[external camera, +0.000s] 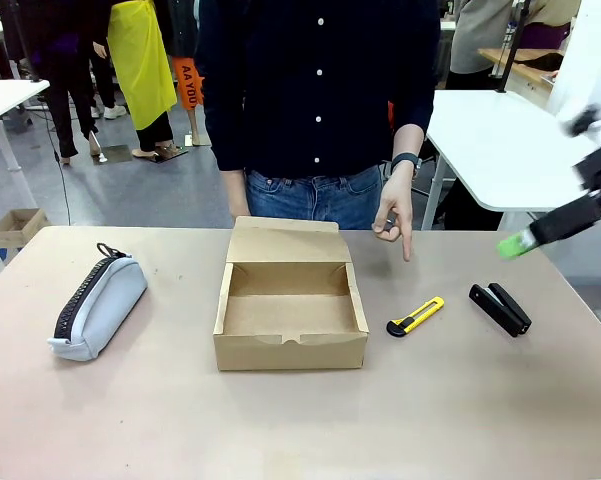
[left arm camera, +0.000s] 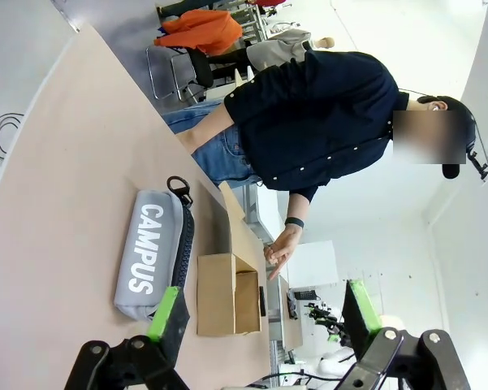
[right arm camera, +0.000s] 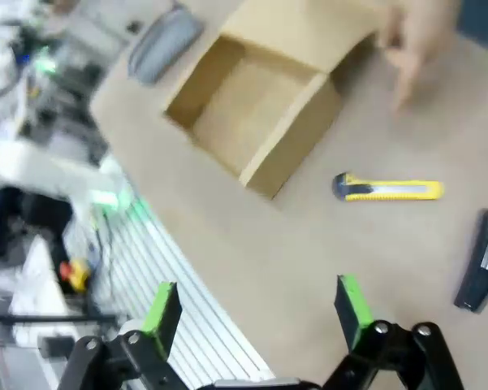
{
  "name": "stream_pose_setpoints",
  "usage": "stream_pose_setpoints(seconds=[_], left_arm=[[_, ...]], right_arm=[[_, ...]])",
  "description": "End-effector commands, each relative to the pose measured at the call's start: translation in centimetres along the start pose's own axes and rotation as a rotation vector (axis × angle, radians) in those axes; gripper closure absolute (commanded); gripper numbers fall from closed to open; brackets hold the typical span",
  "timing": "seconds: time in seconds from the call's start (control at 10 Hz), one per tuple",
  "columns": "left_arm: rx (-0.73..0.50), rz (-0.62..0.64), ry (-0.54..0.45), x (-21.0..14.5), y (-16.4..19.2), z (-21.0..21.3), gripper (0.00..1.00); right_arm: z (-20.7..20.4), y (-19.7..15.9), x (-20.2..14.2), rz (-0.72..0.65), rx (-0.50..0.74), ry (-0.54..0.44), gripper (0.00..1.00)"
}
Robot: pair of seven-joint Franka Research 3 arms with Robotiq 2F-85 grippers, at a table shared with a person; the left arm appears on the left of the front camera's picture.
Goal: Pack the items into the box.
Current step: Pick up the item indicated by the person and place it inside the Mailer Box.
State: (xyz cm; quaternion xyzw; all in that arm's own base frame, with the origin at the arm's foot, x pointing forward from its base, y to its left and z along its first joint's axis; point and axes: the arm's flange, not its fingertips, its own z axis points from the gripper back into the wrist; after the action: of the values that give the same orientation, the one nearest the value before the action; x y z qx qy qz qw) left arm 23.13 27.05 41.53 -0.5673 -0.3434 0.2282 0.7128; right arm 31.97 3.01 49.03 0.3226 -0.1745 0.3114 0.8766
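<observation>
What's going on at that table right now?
Left gripper and right gripper open, empty. Cardboard box open, nothing inside; zip pouch on its left, stapler on its right, both on table. Person's hand points down near yellow utility knife.

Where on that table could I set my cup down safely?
The widest bare stretch of table runs along the near edge, in front of the box. A smaller gap lies between the pouch and box. Right of the box is crowded: yellow knife, stapler, the person's pointing hand, the right arm's fingers.
</observation>
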Motion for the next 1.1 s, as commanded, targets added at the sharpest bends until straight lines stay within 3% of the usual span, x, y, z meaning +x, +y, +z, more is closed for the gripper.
stream_pose_setpoints(seconds=[0.0, 0.1, 0.2, 0.3, 0.4, 0.5, 0.7, 0.8, 1.0], left_arm=[[-0.028, -0.022, -0.017, -0.2, -0.1, -0.1, 0.0], [-0.028, -0.022, -0.017, -0.2, -0.1, -0.1, 0.0], [-0.028, -0.022, -0.017, -0.2, -0.1, -0.1, 0.0], [-0.028, -0.022, -0.017, -0.2, -0.1, -0.1, 0.0], [-0.028, -0.022, -0.017, -0.2, -0.1, -0.1, 0.0], [-0.028, -0.022, -0.017, -0.2, -0.1, -0.1, 0.0], [-0.028, -0.022, -0.017, -0.2, -0.1, -0.1, 0.0], [-0.028, -0.022, -0.017, -0.2, -0.1, -0.1, 0.0], [-0.028, -0.022, -0.017, -0.2, -0.1, -0.1, 0.0]], right_arm=[[-2.7, 2.2, -1.8, 1.072, 0.074, 0.632, 0.0], [-4.1, 2.5, -1.4, 1.248, -0.008, 0.91, 0.0], [-5.0, 3.0, -0.6, 1.444, 0.021, 0.919, 0.0], [-5.3, 3.3, 0.0, 1.522, 0.071, 0.854, 0.0], [-6.0, 4.2, 1.5, 1.273, 0.02, 0.6, 0.0], [-7.0, 5.3, 3.2, 1.012, -0.315, -0.001, 0.0], [-8.0, 5.1, 1.7, 1.072, -0.163, 0.184, 0.0], [-6.0, 6.2, 3.6, 0.772, -0.118, 0.395, 0.0], [-6.0, 6.2, 3.6, 0.772, -0.118, 0.395, 0.0]])
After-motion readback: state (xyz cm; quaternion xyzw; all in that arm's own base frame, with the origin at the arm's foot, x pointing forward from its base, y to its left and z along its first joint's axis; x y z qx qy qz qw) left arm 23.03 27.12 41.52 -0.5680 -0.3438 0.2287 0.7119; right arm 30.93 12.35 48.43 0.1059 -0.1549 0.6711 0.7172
